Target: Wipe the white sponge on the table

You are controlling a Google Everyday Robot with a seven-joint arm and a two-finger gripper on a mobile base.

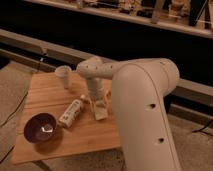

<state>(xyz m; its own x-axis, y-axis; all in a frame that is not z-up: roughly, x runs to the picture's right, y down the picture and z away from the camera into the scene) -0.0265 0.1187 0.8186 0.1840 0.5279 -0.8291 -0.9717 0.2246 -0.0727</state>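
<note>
The white sponge (101, 112) is a small off-white block resting on the light-brown wooden table (47, 95), right of the middle. My gripper (99, 105) reaches straight down from the large white arm and hovers above the sponge. The arm covers the table's right side.
A white labelled bottle (70, 113) lies on its side just left of the sponge. A dark purple bowl (41, 128) sits at the front left. A pale cup (64, 76) stands at the back. A dark ledge and shelf run behind the table.
</note>
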